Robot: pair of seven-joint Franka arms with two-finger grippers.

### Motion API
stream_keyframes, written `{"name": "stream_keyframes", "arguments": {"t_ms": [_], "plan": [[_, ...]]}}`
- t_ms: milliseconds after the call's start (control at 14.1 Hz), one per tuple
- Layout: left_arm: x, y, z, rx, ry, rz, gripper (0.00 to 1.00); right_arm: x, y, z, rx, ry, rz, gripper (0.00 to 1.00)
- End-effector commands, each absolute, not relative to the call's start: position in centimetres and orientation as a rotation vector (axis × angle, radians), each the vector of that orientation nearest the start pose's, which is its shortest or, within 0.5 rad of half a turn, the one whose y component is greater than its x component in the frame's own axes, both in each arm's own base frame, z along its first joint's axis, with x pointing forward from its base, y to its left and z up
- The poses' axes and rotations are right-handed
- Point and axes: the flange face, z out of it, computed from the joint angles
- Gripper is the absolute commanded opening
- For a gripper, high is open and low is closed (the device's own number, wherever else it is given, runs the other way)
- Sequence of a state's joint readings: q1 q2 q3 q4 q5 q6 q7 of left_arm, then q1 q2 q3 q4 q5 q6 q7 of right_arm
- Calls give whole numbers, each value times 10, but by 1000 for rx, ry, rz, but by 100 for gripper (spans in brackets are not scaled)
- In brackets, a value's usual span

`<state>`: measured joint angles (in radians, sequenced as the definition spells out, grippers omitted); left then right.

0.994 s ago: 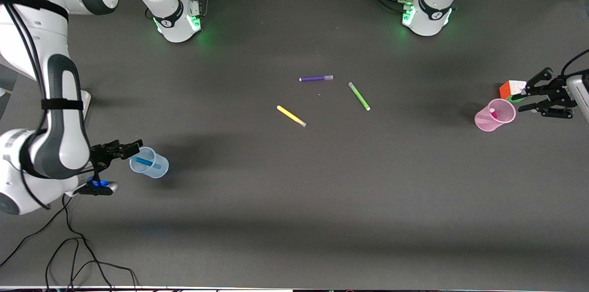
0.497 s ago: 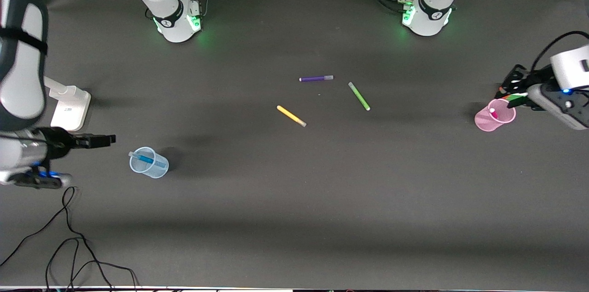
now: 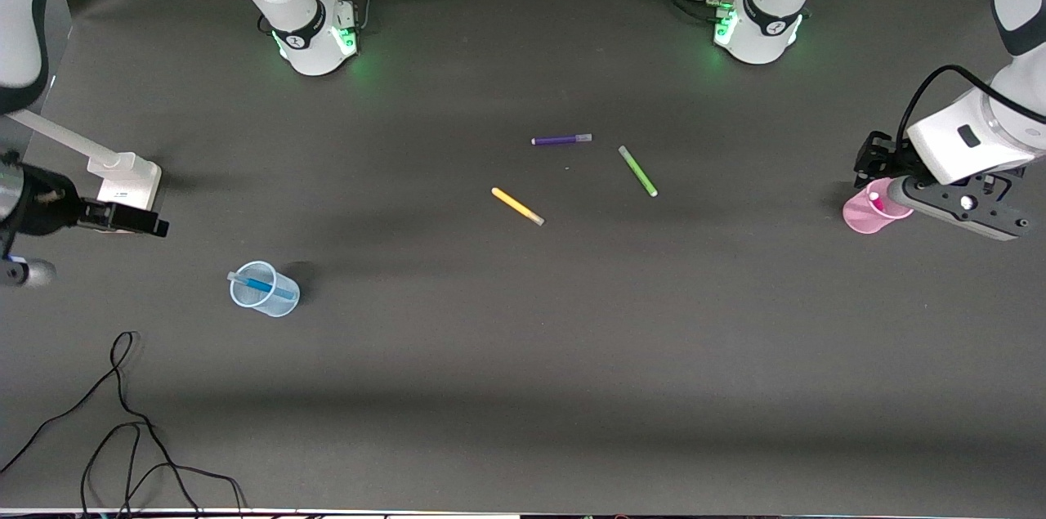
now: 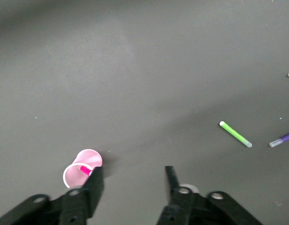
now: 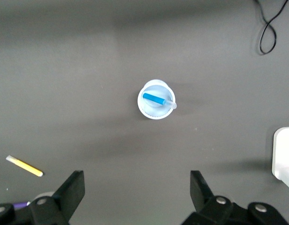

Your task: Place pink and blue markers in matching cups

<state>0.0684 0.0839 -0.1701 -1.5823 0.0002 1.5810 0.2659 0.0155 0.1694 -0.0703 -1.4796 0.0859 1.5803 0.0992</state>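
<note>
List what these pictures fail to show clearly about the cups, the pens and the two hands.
- Pink marker: front view, only its tip shows above the pink cup; the left hand covers part of the rim.
- Blue marker: its lower end is blurred by the blue cup.
- Purple pen: left wrist view, cut by the edge.
- Right hand: front view, fingers too dark to separate.

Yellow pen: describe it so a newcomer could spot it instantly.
Start at the middle of the dark table, where three pens lie loose. The yellow pen is the one nearest the front camera, lying at a slant, toward the right arm's end from the green pen; the purple pen lies farther back.
</note>
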Motion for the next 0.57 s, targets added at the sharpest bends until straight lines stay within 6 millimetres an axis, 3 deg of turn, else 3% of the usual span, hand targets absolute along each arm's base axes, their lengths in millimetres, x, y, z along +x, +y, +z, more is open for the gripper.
{"name": "stream_keyframes", "arguments": {"t_ms": [0,497], "plan": [[574,-61,578,-3097,360,180,100,575,-18,578,-3066,263,25,100],[551,-78,559,-3039,254,241,100,567,-27,610,-3109,161,-3,100]]}}
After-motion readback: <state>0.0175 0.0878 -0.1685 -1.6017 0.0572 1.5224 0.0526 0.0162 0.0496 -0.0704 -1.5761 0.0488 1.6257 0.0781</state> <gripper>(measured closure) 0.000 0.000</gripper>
